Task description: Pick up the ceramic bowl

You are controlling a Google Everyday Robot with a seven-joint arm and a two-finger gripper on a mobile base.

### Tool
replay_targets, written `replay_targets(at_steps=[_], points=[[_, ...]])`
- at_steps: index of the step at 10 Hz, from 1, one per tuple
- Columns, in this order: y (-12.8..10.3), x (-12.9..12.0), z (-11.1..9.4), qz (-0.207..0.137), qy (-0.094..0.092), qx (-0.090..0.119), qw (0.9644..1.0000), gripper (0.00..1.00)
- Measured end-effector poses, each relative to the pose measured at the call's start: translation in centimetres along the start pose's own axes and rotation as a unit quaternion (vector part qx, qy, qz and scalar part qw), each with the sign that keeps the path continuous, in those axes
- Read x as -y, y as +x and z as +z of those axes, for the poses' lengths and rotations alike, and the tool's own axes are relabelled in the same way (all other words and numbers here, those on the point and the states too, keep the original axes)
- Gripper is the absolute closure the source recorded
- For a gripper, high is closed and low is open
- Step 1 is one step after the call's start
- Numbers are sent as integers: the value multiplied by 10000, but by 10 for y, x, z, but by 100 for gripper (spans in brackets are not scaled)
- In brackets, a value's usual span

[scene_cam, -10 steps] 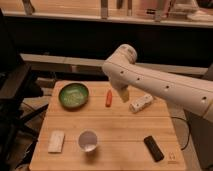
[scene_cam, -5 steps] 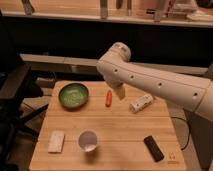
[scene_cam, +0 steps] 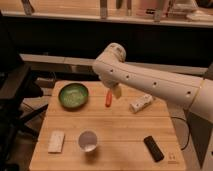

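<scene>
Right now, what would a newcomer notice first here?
The big white arm reaching in from the right over the wooden table, its hand hanging well above a small orange item near the back edge. Next, the green ceramic bowl at back left, untouched, left of the hand.

arm (scene_cam: 150, 84): white, rounded, dark screw dots | jaws: seemingly yellowish, below the elbow

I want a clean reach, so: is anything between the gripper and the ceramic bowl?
Only a small orange object lies on the table between them, well below the gripper, which hangs open under the arm's bend. Past it, nothing visible stands before the ceramic bowl, and nothing covers the bowl.
</scene>
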Motion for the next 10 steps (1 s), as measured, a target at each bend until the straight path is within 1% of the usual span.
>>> replay_targets(at_steps=[3,5,10], points=[[-11,14,7,-238,131,46,9996,20],[-14,19,10,-326,184,88,9993,20],[-27,33,20,-548,369,291,9974,20]])
